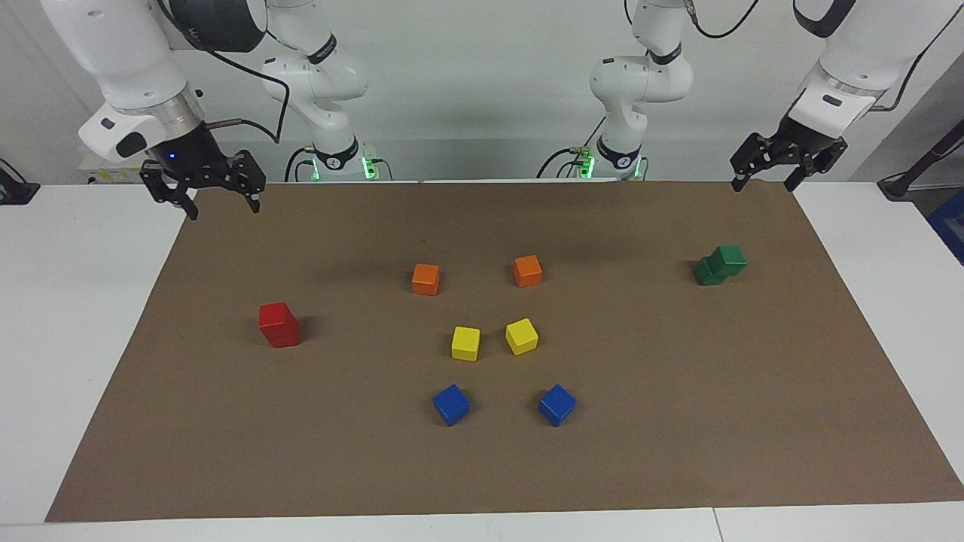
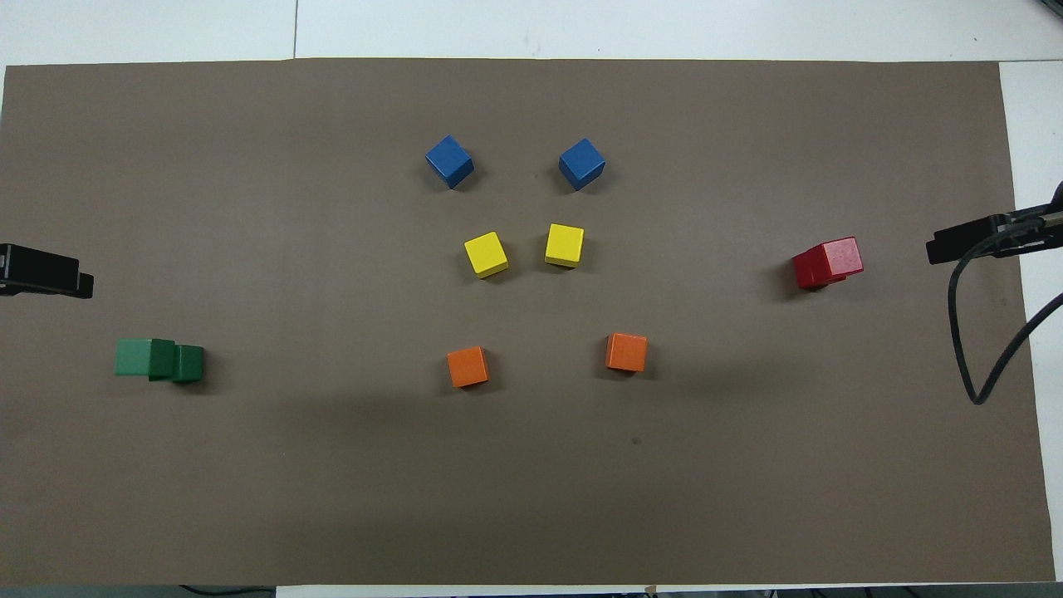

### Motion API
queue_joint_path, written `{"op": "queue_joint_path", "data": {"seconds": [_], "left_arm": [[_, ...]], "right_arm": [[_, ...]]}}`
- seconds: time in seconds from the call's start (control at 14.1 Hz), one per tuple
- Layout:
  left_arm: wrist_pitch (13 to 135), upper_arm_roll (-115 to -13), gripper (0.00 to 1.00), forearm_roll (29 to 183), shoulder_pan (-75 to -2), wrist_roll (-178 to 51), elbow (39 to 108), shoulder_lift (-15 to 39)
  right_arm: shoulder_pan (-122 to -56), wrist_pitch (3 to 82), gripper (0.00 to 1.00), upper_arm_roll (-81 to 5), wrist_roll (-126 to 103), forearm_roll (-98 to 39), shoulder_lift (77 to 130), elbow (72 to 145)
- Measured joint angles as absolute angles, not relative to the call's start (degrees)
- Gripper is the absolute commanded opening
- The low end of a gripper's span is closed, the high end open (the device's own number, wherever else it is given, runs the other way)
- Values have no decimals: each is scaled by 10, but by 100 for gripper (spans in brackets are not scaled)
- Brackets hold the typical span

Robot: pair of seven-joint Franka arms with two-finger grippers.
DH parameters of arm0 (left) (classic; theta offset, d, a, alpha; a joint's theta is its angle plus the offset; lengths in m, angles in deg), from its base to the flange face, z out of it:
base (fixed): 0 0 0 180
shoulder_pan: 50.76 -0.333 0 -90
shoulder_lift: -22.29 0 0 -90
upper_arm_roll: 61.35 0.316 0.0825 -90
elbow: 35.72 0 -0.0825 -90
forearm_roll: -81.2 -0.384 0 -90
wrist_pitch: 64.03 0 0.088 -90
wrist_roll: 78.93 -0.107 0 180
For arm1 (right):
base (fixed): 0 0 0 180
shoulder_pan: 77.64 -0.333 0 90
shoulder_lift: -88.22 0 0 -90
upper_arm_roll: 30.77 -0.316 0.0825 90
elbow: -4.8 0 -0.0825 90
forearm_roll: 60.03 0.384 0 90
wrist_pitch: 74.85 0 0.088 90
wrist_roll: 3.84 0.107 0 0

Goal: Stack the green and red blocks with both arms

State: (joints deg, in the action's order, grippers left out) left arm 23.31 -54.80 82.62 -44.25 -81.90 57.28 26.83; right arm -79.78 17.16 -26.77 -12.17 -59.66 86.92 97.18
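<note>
Two dark green blocks (image 1: 721, 265) stand stacked toward the left arm's end of the mat, the upper one skewed on the lower; the stack also shows in the overhead view (image 2: 158, 360). Two red blocks (image 1: 279, 324) stand stacked toward the right arm's end, also in the overhead view (image 2: 829, 262). My left gripper (image 1: 763, 186) hangs open and empty in the air over the mat at its own end; its tips show in the overhead view (image 2: 46, 272). My right gripper (image 1: 224, 211) hangs open and empty over the mat at its own end, also in the overhead view (image 2: 972, 239).
In the middle of the brown mat (image 1: 678, 421) lie two orange cubes (image 1: 425, 278) (image 1: 528, 271), two yellow cubes (image 1: 465, 343) (image 1: 521, 336) and two blue cubes (image 1: 451, 404) (image 1: 556, 405), the blue ones farthest from the robots. White table surrounds the mat.
</note>
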Motion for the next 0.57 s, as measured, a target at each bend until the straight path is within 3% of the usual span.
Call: {"op": "queue_joint_path", "data": {"seconds": [0.57], "left_arm": [[233,-548,100,826,-443,-819,573,269]], "right_arm": [[-797,153,100,-265,-122,-603,870,972]]}}
